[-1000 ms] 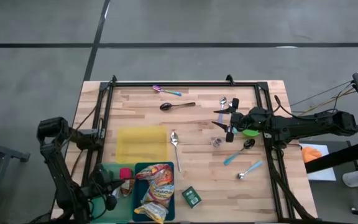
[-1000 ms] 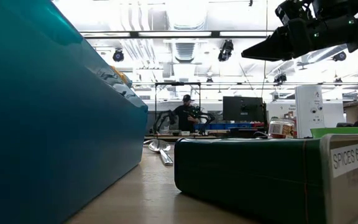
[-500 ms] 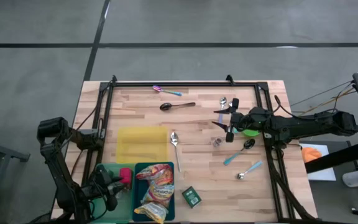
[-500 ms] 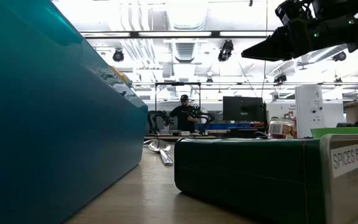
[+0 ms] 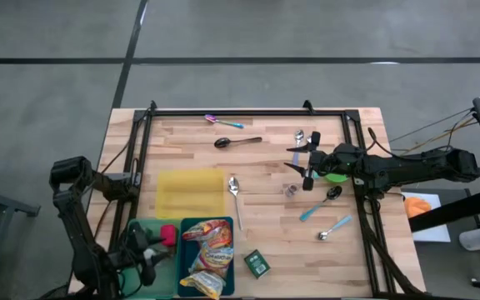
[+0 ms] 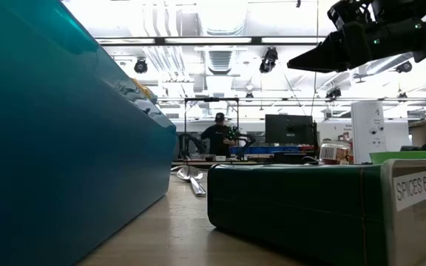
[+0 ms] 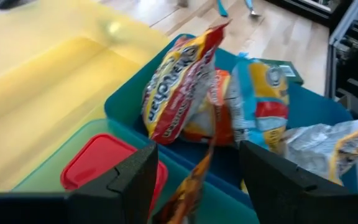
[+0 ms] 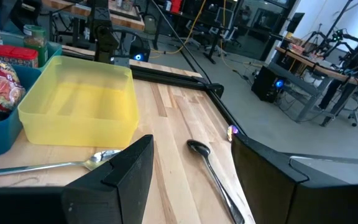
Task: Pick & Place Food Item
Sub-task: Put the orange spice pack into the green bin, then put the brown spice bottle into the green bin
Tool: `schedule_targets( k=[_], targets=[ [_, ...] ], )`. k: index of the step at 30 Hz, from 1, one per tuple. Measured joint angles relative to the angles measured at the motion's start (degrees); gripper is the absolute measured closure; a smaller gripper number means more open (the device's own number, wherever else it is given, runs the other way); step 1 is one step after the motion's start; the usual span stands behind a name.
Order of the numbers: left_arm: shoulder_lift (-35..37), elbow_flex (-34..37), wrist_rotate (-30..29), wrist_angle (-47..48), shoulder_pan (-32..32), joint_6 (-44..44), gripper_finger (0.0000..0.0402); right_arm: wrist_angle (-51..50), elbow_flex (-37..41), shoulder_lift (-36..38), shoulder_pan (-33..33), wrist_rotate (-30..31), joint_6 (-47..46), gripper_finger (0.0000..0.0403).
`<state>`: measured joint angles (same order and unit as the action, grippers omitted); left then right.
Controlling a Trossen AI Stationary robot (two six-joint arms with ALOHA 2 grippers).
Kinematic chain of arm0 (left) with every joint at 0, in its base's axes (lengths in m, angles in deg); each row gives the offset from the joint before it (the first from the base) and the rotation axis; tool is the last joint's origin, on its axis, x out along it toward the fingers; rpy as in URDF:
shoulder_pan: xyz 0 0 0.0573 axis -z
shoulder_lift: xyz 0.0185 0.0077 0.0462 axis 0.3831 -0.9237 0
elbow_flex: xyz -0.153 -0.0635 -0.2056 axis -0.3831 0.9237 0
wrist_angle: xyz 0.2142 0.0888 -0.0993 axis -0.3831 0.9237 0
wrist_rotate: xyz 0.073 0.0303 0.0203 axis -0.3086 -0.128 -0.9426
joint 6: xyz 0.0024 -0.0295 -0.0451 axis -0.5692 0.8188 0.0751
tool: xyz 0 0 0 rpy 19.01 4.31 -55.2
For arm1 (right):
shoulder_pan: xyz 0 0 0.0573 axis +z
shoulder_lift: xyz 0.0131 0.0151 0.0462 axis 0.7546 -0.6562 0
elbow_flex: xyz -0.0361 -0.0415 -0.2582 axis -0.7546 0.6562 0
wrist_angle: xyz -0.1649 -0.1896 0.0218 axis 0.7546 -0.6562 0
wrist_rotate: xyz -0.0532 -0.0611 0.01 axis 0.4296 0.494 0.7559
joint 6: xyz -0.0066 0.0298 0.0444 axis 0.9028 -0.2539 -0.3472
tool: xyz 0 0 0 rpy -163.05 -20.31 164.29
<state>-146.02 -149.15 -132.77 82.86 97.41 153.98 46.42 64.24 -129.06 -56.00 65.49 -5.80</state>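
From where I stand, the left gripper [image 5: 150,247] hangs low at the near left corner of the table [image 5: 265,171], over the green bin [image 5: 142,229] with the red-lidded container [image 7: 98,163] in it, its fingers [image 7: 126,180] spread apart with nothing pinched between them. Right beside that sits the teal bin [image 7: 272,168], and the snack bags [image 5: 208,250] lie heaped inside it, with the yellow tray [image 5: 190,192] just beyond. Over on the far right side the right gripper [image 5: 300,158] waits above the boards near a scatter of spoons [image 5: 323,200], its jaws parted and empty.
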Motion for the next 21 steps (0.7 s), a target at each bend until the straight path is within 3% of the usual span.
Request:
schedule_targets(
  k=[9,21],
  targets=[
    [0.2,-9.4,-0.2,5.6,-4.1,-10.0,0.0173,0.0,0.0,0.0,0.0,0.0,0.0,0.0188],
    [0.2,-18.8,0.2,9.0,-14.9,-23.1,0.0173,0.0,0.0,0.0,0.0,0.0,0.0,0.0188]
  ],
)
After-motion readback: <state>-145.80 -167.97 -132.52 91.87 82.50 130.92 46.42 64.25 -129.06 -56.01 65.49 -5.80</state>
